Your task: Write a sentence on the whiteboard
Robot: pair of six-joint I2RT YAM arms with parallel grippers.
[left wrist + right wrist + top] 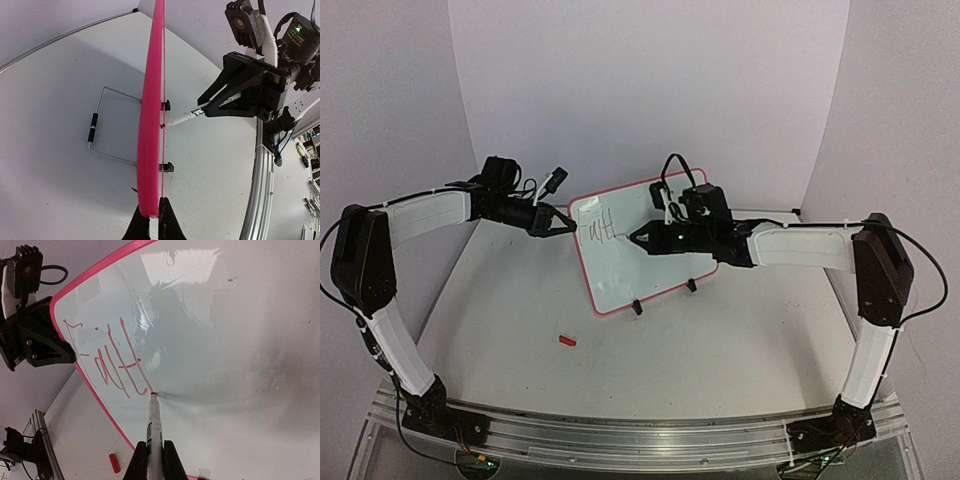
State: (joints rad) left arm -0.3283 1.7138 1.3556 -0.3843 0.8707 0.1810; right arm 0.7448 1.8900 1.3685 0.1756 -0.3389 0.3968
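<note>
whiteboard (655, 275) propped tilted mid-table, left gripper (150, 222) pinching its pink rim at the left edge, right gripper (155, 460) clamped on marker (154, 420), tip touching board at last stroke of sentence (117, 365), reads roughly "Faith", red cap (567, 341) on table (750, 340)

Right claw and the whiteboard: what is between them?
A marker: the right claw grips its barrel and its tip touches the whiteboard. The right wrist view shows it best.

Brightly, evenly lit from overhead. Softly shadowed on the table (75, 75) beside the whiteboard (150, 125). Glary across its upper face in right wrist view. Bent fisheye-fashion at wrist-view edges.
</note>
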